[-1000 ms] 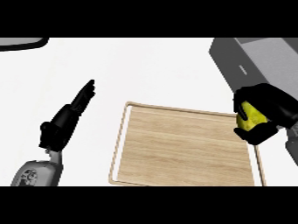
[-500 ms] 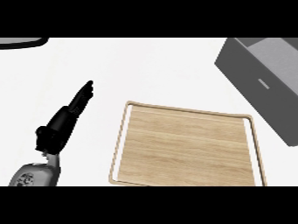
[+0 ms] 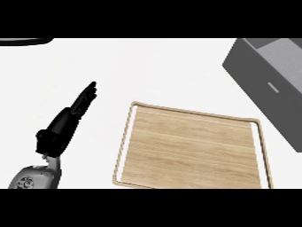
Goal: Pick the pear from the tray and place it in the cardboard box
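Centrally, the white counter (image 3: 146, 66) fills the frame. Next in size, the wooden tray (image 3: 192, 148) lies lower centre to lower right, its surface bare wood inside a raised rim. At the upper right stands the grey box (image 3: 277, 88), tilted, running off the frame edge; its lighter grey inside shows in part. The pear shows nowhere. At the lower left the left hand (image 3: 65, 126) rests beside the tray, fingers straight, holding nothing. A dark object (image 3: 16, 41) sits at the upper left edge.
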Robot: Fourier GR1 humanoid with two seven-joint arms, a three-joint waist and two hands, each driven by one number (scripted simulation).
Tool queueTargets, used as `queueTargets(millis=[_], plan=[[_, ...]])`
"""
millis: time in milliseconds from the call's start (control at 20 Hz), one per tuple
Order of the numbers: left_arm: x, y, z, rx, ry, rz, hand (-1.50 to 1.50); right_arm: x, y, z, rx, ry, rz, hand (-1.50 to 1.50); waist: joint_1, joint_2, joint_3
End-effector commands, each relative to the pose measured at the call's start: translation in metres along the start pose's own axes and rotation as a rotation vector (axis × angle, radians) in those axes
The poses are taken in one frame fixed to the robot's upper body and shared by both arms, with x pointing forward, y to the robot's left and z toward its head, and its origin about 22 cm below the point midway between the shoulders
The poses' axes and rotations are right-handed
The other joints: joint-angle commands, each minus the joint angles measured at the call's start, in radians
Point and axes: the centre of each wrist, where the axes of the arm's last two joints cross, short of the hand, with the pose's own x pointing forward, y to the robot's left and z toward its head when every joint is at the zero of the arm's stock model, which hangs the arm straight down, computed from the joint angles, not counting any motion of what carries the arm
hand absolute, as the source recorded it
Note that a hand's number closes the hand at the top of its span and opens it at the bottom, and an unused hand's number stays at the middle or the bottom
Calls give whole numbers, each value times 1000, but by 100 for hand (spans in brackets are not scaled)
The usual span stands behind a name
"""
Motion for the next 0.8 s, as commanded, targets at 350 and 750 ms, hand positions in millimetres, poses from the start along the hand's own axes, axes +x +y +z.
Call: queueTargets(millis=[350, 750], plan=[[0, -3, -20, -38, -30, 2, 0, 6, -41, -16, -119, 168, -2, 150, 47, 10, 0], [0, -24, -33, -50, -13, -3, 0, -14, -45, -52, -125, 184, -52, 150, 49, 11, 0]])
